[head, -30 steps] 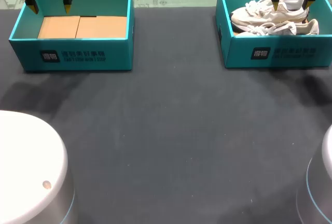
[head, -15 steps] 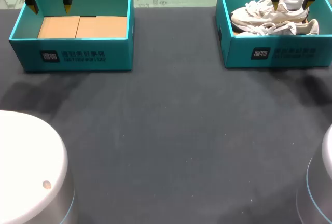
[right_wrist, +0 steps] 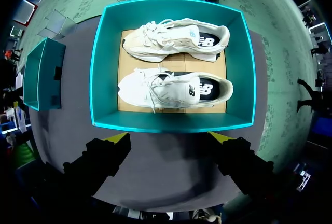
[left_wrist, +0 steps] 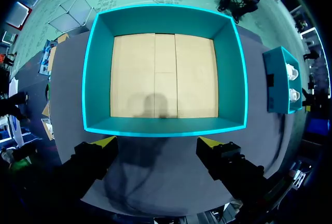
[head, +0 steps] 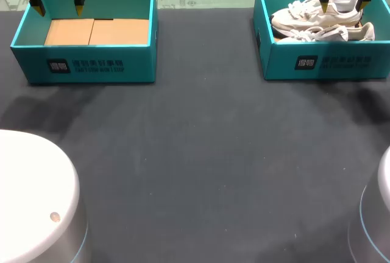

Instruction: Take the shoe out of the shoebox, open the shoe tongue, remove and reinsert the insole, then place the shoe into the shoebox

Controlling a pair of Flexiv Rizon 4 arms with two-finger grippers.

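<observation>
Since both shoes lie in their box, you can take the task as not yet begun: nothing has been lifted out, no tongue opened, no insole pulled. Every step is left.

The pair of white lace-up sneakers sits side by side on the cardboard floor of the right-hand teal cardboard shoebox (head: 323,63). The far sneaker (right_wrist: 174,35) lies towards the back wall. The near sneaker (right_wrist: 174,90) is closer to the front wall, and both toes point the same way.

Your right gripper (right_wrist: 170,137) hangs above that box's front edge with its yellow-tipped jaws spread wide and nothing between them. In the head view it hangs over the far sneaker (head: 311,12).

Your left gripper (left_wrist: 156,142) hangs the same way, released and empty, over the left-hand teal box (head: 85,65). That box holds only its tan cardboard floor (left_wrist: 163,76).

Both boxes stand well apart at the far side of the black table (head: 201,153).

As for writing, each box front carries a small dark square mark with a line of dark lettering beside it. The sneakers show a logo on the tongue and dark printed insoles at the heel. I leave all of that print unread.
</observation>
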